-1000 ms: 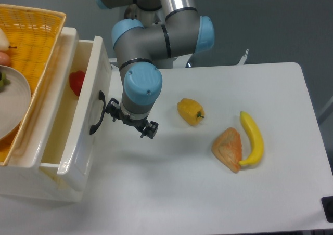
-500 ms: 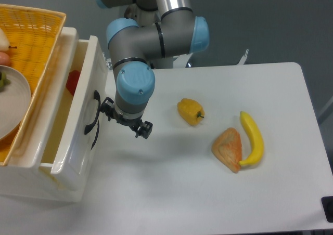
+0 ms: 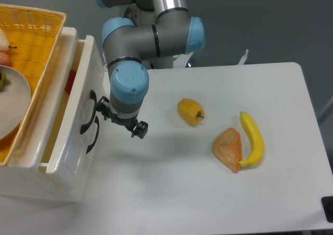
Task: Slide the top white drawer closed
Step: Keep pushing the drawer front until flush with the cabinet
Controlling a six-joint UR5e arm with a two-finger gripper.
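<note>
Pressing against the front panel of the top white drawer, which stood partly open, was the pincer; its fingers were in view, spread wide open and holding nothing. A red item inside the drawer was mostly hidden. No writing legible.

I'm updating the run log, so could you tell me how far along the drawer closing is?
Partly done. The top white drawer is narrower than a second ago but still stands out from the cabinet, a red item showing in the gap. The gripper is against the front panel by the black handle, pushing; its jaws are wide open. Left: push it flush.
</note>
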